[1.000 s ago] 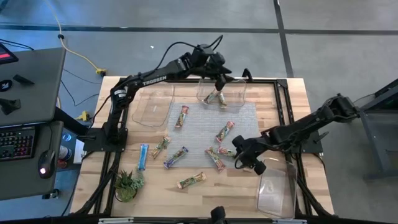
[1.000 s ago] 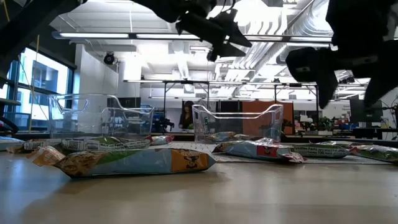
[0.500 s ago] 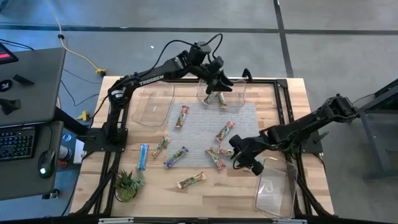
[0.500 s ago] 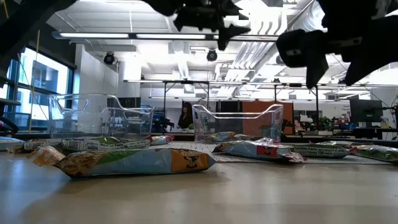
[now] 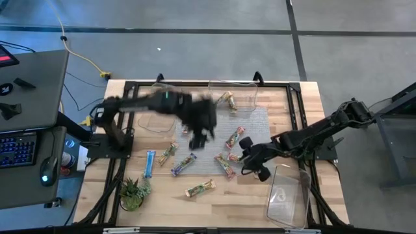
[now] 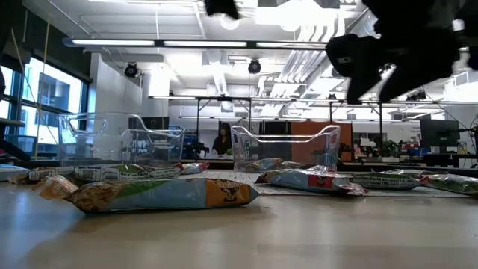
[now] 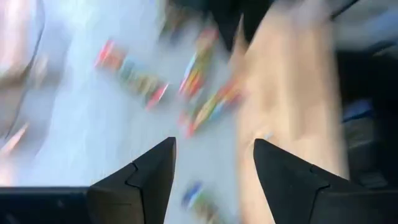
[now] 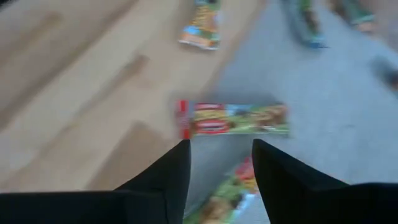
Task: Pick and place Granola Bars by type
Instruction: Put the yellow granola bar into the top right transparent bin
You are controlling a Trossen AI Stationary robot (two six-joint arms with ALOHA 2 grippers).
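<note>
While the left hand point(image 5: 200, 133) hangs blurred over the grey mat point(image 5: 211, 140) near the middle of the table point(image 5: 292, 104), its fingers point(image 7: 152, 174) stand apart with nothing between them. The right hand point(image 5: 250, 159) hovers at the mat's right edge, fingers point(image 8: 171, 171) likewise spread and empty, just above a red-and-green granola bar point(image 8: 233, 119) lying half on the mat and half on the wood.

Two bars lie in the clear bin at the far middle point(image 5: 233, 94): in the low view they show through its walls point(image 6: 284, 149). A second clear bin point(image 5: 156, 110) sits to its left, partly under the left arm, and a third point(image 5: 289, 198) lies at the near right corner.

Loose granola bars point(image 5: 231, 140) are scattered over the mat and the wood. A blue-and-silver bar point(image 5: 150, 164) lies on the wood near the left edge, a tan-green one point(image 5: 168, 153) just beside it, a blue-purple one point(image 5: 183, 164) at the mat's near edge, and another point(image 5: 199, 189) lies alone on the near wood. A small potted plant point(image 5: 132, 193) stands at the near left corner.
</note>
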